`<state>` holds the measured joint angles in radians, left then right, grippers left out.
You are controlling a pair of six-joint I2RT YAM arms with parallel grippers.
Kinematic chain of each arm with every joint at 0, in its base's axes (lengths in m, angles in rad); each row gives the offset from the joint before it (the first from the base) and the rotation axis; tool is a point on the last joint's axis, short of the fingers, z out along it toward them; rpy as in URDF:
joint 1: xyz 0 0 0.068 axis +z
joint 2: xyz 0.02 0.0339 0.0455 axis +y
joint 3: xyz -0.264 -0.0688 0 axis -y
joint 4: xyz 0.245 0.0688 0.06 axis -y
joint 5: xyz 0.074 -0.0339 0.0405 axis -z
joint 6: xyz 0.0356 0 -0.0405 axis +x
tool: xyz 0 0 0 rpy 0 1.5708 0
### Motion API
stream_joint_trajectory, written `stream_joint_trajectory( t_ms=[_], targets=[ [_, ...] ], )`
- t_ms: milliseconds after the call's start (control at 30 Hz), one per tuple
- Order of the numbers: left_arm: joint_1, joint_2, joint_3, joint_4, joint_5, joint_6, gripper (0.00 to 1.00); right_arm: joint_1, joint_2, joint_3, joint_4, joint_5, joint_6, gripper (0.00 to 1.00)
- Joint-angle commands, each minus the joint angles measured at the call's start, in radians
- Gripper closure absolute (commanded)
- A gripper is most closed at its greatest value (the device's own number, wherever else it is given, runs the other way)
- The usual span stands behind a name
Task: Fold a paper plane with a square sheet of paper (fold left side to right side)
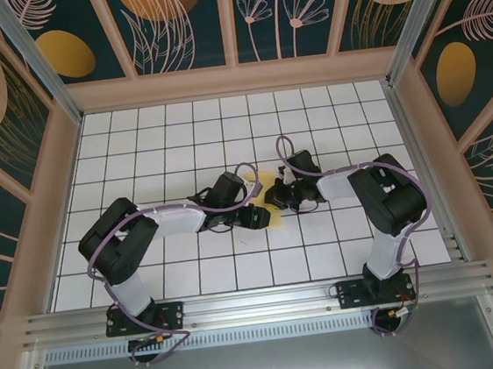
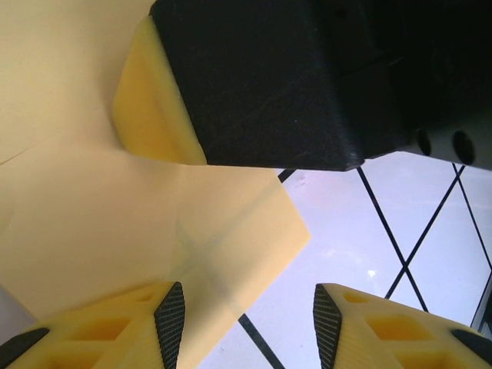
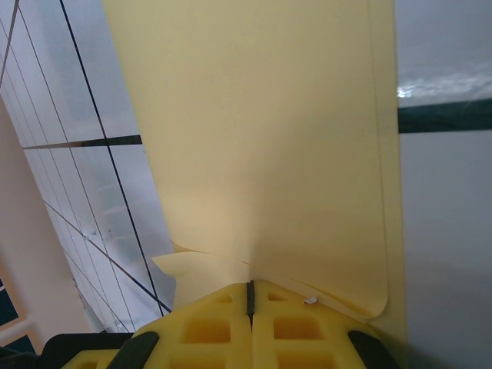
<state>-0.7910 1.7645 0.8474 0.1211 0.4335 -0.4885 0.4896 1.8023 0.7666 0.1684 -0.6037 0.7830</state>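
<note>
While the right claw pinches the sheet of paper, the left claw hangs spread over it.

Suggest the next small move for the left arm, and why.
Probably move the left gripper to the paper corner. Its jaws stand open with that corner lying flat beyond the fingertips, while the right gripper looks shut on another part of the paper, so it seems anchored for the fold.

We look into a robot lab cell: a white gridded counter boxed by floral-printed panels, with aluminium framing along the bottom carrying the left arm and right arm.
</note>
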Motion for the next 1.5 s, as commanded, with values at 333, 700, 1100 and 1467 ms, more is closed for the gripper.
stream_joint_trajectory(
  t_ms=[333, 700, 1100, 1467],
  targets=[
    [0.003, 0.019, -0.021, -0.018, -0.038, 0.004, 0.5, -0.02, 0.065, -0.02, -0.127, 0.11, -0.024, 0.95],
    [0.003, 0.036, -0.046, 0.003, -0.01, 0.001, 0.52, -0.02, 0.068, -0.015, -0.127, 0.107, -0.026, 0.95],
    [-0.003, -0.02, -0.135, 0.007, 0.051, 0.015, 0.6, -0.022, 0.071, -0.012, -0.132, 0.11, -0.03, 0.95],
    [0.001, -0.168, -0.112, -0.055, -0.058, 0.007, 0.59, -0.022, 0.072, -0.009, -0.133, 0.105, -0.03, 0.95]
  ],
)
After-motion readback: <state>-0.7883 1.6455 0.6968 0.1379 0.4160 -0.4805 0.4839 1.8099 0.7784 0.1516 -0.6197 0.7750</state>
